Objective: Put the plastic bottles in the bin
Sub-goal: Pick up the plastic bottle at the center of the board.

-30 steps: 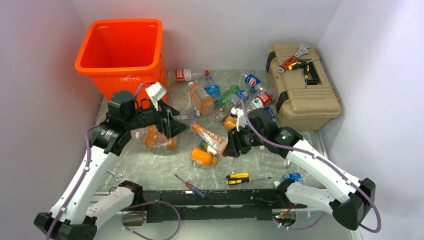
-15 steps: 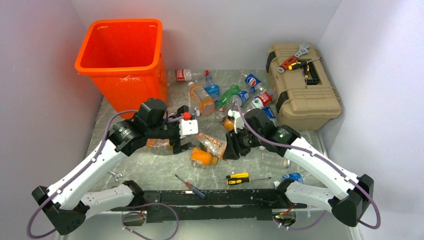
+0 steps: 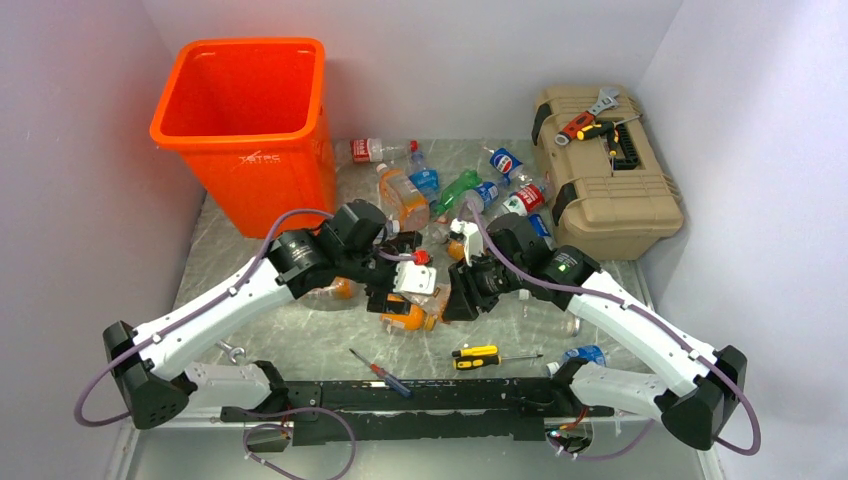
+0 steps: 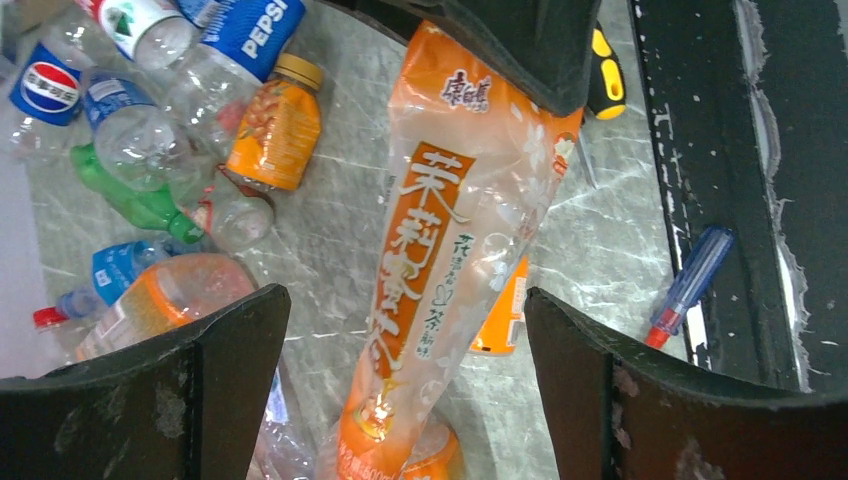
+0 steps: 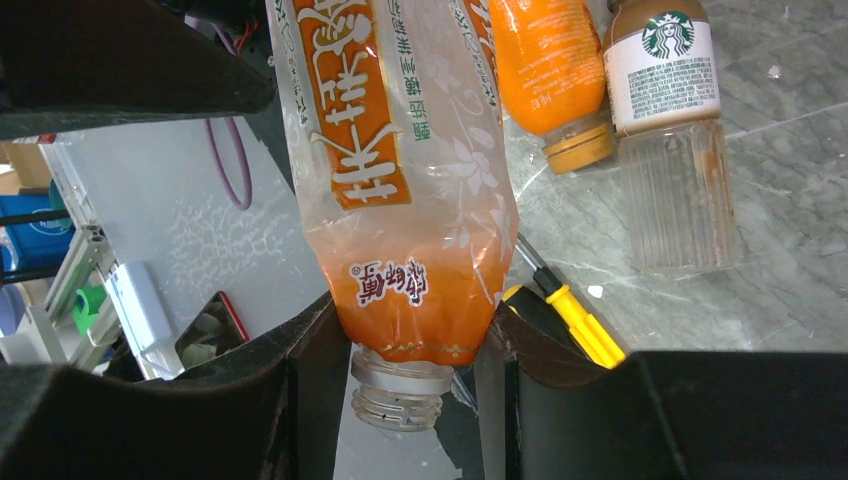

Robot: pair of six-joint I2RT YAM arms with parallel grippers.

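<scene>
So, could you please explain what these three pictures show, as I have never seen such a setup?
These are two robot arms bolted at the near edge of a table. The wide picture comes from a fixed camera above; the other two come from cameras on each wrist. On the table are clear plastic bottles, screwdrivers, an orange bin and a tan toolbox. The right gripper is shut on an orange-labelled bottle near its neck; the left gripper stands open on either side of that bottle.
</scene>
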